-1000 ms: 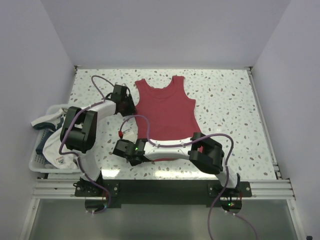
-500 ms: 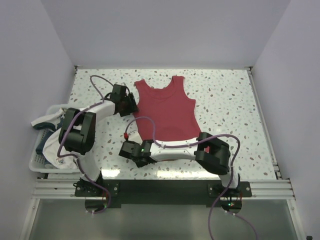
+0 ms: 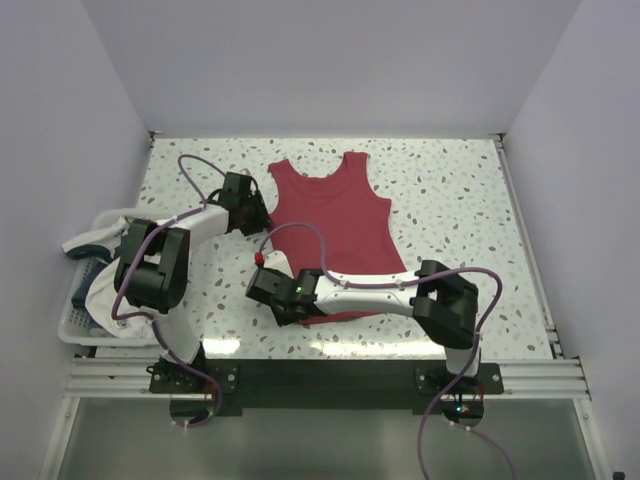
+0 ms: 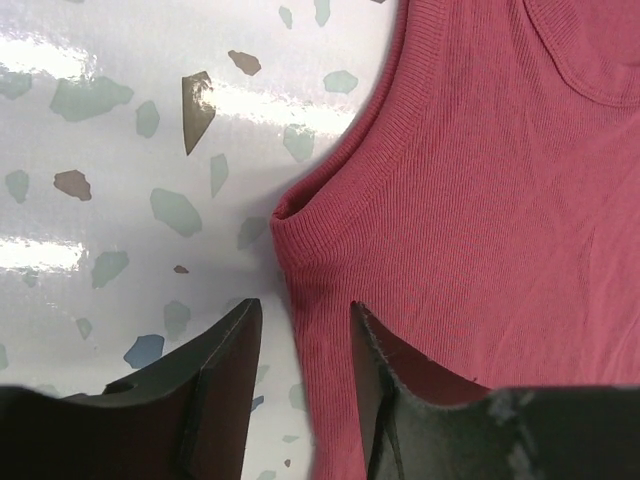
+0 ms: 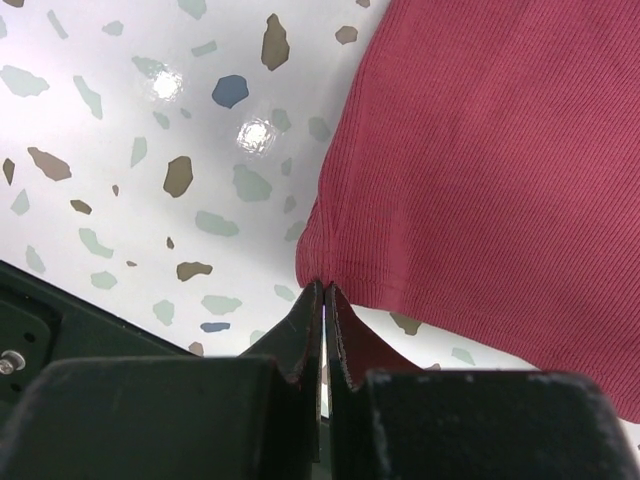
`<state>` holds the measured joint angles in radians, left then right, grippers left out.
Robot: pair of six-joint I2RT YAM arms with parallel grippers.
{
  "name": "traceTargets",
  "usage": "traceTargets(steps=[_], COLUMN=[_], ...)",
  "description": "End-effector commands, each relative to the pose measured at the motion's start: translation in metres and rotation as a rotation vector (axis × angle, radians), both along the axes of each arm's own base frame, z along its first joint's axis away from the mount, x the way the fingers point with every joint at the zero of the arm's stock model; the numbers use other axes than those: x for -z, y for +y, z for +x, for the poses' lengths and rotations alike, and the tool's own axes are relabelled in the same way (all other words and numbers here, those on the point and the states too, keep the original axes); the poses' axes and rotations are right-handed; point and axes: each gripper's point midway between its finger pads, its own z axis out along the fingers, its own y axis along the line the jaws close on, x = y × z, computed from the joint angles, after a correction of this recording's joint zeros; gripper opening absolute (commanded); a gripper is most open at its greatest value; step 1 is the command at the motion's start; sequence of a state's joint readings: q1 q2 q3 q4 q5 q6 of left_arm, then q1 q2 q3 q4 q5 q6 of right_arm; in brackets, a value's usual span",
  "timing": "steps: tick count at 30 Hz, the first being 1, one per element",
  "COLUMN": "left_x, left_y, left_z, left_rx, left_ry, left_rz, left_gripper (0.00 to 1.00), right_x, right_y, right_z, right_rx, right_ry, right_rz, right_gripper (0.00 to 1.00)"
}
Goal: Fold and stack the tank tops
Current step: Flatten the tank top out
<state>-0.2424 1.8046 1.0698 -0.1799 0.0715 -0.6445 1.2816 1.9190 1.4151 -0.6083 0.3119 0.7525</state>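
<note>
Two grippers at dark red ribbed tank top [image 3: 335, 215]
Left gripper [image 4: 305, 312] spread astride its edge; right gripper [image 5: 323, 290] seemingly pinching hem corner.

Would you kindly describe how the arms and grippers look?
The left arm and right arm have white links, black joints and a looping purple cable each. The left gripper and right gripper have black wedge-shaped fingers. A green light glows near the right wrist.
</note>
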Motion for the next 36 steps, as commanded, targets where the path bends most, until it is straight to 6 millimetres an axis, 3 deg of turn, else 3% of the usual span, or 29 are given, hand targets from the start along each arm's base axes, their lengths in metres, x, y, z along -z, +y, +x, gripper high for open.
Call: traceTargets(steps=[1, 11, 17, 22, 28, 36], left_x=[-0.015, -0.003, -0.003, -0.008, -0.006, -0.023], left_y=[0.002, 0.013, 0.016, 0.011, 0.008, 0.000], left_z=[0.017, 0.027, 0.036, 0.041, 0.041, 0.037], left_rx=[-0.028, -0.073, -0.079, -0.066, -0.063, -0.047], left_ry=[-0.070, -0.053, -0.063, -0.089, -0.088, -0.161], left_rz=[-0.011, 0.056, 0.081, 0.059, 0.042, -0.031], left_gripper=[0.42, 0.21, 0.21, 0.34, 0.32, 0.25], right_x=[-0.024, -0.031, -0.031, -0.030, -0.027, -0.023], right_y=[0.004, 0.005, 0.008, 0.006, 0.006, 0.006], right_z=[0.004, 0.000, -0.002, -0.003, -0.004, -0.005], right_rx=[0.022, 0.009, -0.001, -0.001, -0.001, -0.005], right_ry=[-0.006, 0.012, 0.021, 0.021, 0.027, 0.034], right_rz=[0.074, 0.102, 0.108, 0.105, 0.104, 0.099], right_gripper=[0.00, 0.00, 0.00, 0.00, 0.00, 0.00])
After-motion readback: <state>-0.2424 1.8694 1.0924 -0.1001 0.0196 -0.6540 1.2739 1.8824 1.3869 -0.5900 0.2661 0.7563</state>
